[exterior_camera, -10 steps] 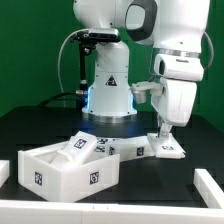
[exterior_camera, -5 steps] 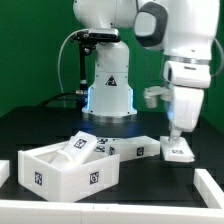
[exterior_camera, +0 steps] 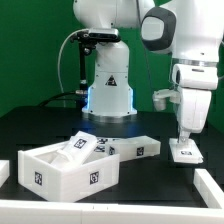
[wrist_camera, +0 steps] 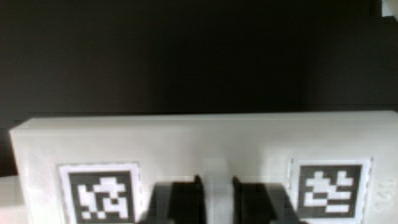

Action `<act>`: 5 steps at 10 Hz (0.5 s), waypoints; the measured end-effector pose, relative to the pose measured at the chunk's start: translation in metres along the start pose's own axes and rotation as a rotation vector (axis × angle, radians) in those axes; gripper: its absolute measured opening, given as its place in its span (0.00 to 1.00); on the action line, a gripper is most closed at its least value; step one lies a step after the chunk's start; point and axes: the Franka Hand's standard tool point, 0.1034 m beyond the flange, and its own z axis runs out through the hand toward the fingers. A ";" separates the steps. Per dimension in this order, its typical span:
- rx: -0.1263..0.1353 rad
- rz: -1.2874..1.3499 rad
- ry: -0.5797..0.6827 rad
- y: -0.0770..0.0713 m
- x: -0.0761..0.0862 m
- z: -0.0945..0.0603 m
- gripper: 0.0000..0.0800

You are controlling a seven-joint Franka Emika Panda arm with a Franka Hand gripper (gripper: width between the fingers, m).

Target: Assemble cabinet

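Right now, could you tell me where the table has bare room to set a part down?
Bare table shows behind the open box, at the exterior view's left of the robot base, and in front between box and gripper. Crowded around the box, the panels beside it and the block under the gripper.

The cabinet box [exterior_camera: 65, 178], lower left, is rendered white with black-and-white square tags; the table [exterior_camera: 150, 185] is seen black, the backdrop [exterior_camera: 30, 50] green.

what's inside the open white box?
A white tagged block lies tilted inside the open box, sticking above its rim. The box floor beneath it, and the block's lower part, are hidden by the front wall.
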 end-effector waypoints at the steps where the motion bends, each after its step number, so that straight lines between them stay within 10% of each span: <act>1: 0.005 0.037 0.014 -0.013 0.006 0.009 0.08; 5: 0.041 0.071 0.019 -0.034 0.016 0.030 0.08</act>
